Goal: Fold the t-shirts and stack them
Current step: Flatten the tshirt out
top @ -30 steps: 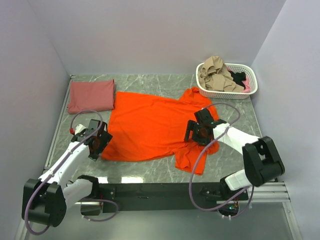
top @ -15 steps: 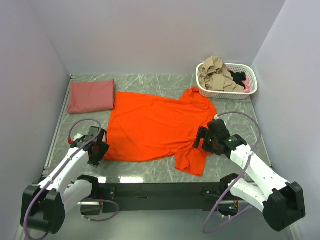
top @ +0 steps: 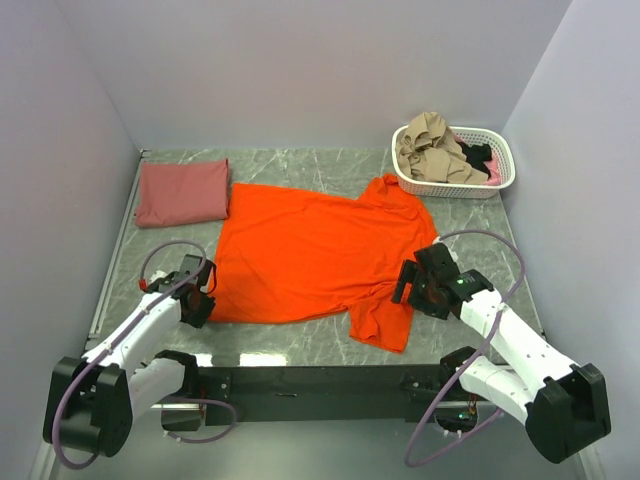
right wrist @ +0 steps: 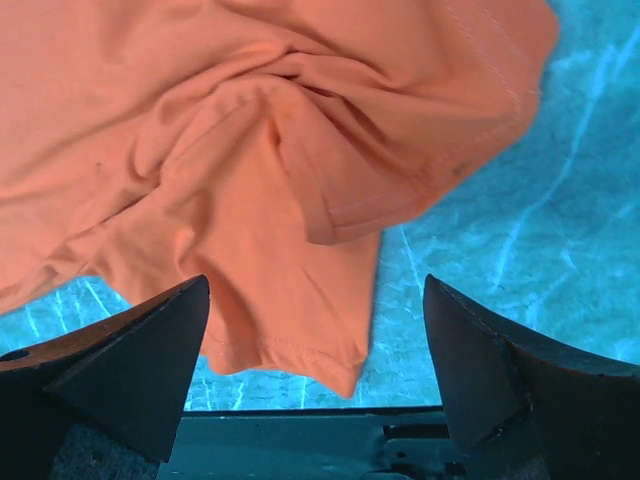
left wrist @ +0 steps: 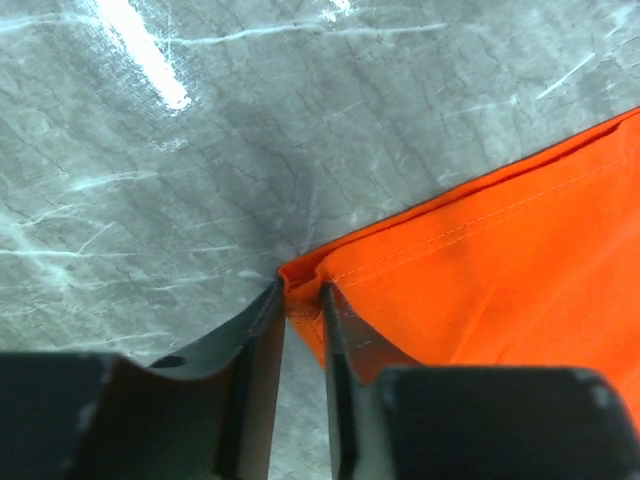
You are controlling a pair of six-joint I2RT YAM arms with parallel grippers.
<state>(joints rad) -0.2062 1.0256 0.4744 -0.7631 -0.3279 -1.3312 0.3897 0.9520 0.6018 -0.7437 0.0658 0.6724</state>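
Observation:
The bright orange-red t-shirt lies spread flat mid-table, with its near right sleeve rumpled. My left gripper sits low at the shirt's near left corner. In the left wrist view its jaws are pinched on that hem corner, with orange cloth between the fingers. My right gripper hovers open over the rumpled sleeve, its fingers wide apart and holding nothing. The dusty brick-red t-shirt lies folded to a rectangle at the far left.
A white slotted basket with tan, black and pink clothes stands at the far right corner. Grey marble table shows bare right of the shirt. Walls close in on the left, back and right. A dark rail runs along the near edge.
My left jaws have closed from wide open onto the shirt's near left corner. My right arm swung out to the right, and its gripper shifted a little at the shirt's right side, by the near right sleeve.

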